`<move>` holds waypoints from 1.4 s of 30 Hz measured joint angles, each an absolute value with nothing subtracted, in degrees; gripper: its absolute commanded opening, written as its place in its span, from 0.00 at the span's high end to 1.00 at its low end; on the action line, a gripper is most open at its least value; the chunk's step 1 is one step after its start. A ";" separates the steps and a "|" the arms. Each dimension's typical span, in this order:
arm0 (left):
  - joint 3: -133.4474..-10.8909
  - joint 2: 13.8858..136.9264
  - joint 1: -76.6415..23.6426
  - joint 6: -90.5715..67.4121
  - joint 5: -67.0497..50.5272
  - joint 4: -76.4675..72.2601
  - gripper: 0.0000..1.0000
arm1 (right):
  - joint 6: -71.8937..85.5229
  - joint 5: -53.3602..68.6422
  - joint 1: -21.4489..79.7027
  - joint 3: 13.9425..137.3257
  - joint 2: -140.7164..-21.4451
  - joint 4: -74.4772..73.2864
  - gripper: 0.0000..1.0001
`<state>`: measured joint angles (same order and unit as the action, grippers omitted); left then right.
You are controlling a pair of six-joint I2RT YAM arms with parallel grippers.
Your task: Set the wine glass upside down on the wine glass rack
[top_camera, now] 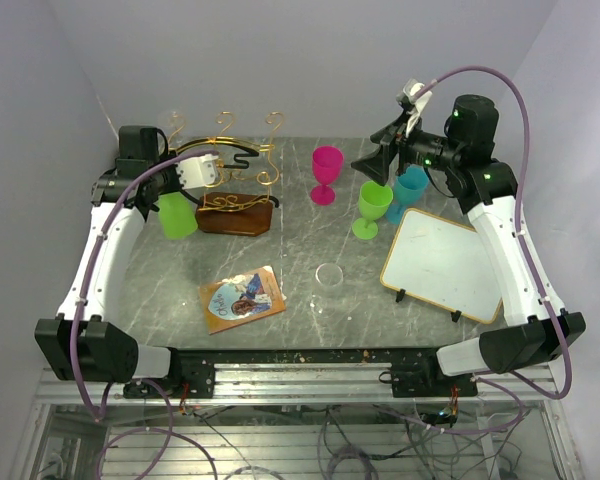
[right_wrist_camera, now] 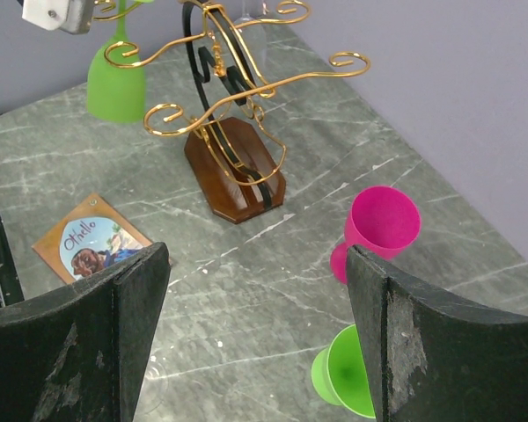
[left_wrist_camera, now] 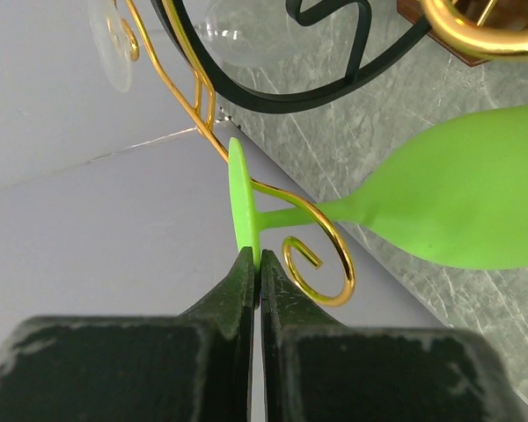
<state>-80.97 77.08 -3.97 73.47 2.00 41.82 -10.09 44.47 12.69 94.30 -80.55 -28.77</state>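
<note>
We see the left gripper (left_wrist_camera: pixel 253 257) clamped shut on the rim of the foot of the green wine glass (left_wrist_camera: pixel 458 211), which hangs upside down, bowl toward the table, at the left side of the wine glass rack (top_camera: pixel 230 175). Its stem crosses one gold scroll-tipped arm (left_wrist_camera: pixel 321 255), with the foot just beside that wire; we cannot tell whether the wire bears it. The rack stands at the rear left of the grey marble table (top_camera: pixel 310 240). The right gripper (right_wrist_camera: pixel 257 255) hovers above the rear right with its jaws spread wide and holding nothing. Below it stand a pink goblet (top_camera: pixel 327 172), a green goblet (top_camera: pixel 372 208) and a teal goblet (top_camera: pixel 410 188).
</note>
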 measured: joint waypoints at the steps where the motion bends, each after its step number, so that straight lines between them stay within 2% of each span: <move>1: -80.97 76.99 -3.97 73.47 1.98 42.09 0.93 | -10.07 44.47 12.69 94.19 -80.55 -28.69 0.19; 24: -83.09 74.11 -4.29 72.55 1.37 50.04 0.93 | -9.04 45.69 11.84 93.10 -80.29 -27.24 0.19; 42: -82.63 73.08 -4.34 71.55 6.87 50.22 0.93 | -7.75 46.76 10.59 92.16 -79.53 -26.04 0.19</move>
<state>-82.63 73.08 -4.34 71.55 6.87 50.22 -7.75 46.76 10.59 92.16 -79.53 -26.04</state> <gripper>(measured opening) 0.084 0.813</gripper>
